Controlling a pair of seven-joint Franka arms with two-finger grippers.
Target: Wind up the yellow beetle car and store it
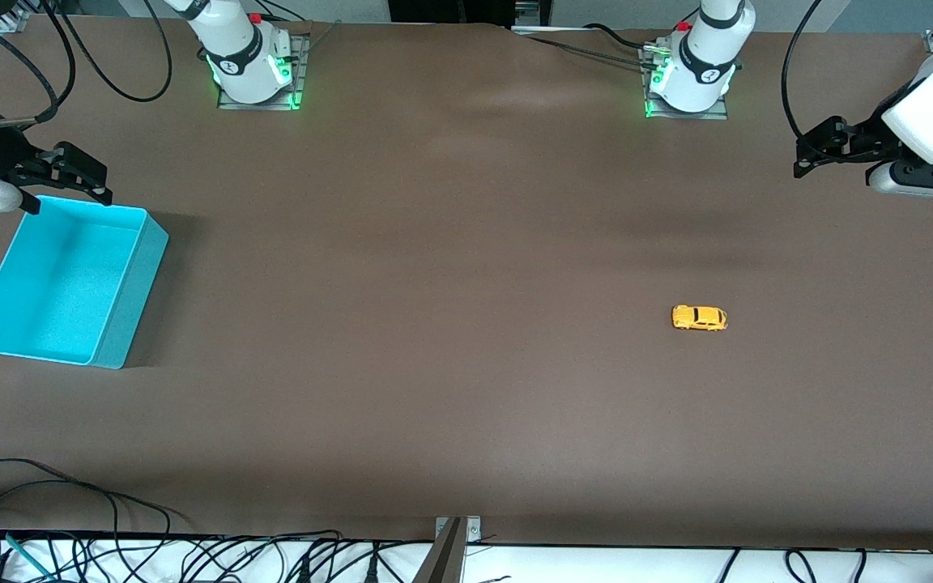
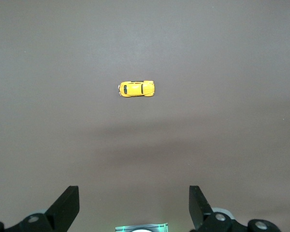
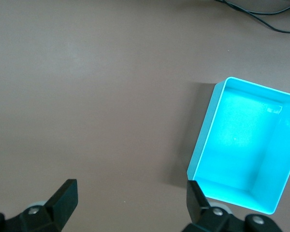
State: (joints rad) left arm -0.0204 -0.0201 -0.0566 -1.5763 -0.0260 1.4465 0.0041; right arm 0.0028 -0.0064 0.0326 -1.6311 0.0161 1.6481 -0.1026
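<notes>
Robotics lab, two arm bases [image 1: 248, 61] bolted to brown table [image 1: 450, 243], loose cables [image 1: 45, 494]

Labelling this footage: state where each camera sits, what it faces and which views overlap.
Front: high across the table, facing both bases; left gripper, right gripper.
Left wrist: looks down on the yellow beetle car; own open fingers.
Right wrist: looks down on the turquoise bin; own open fingers.
Shared: car and bin appear in front view.

Glossy yellow beetle car [image 1: 699, 317]; smooth turquoise plastic bin [image 1: 122, 324]; matt brown table [image 1: 434, 324].
</notes>
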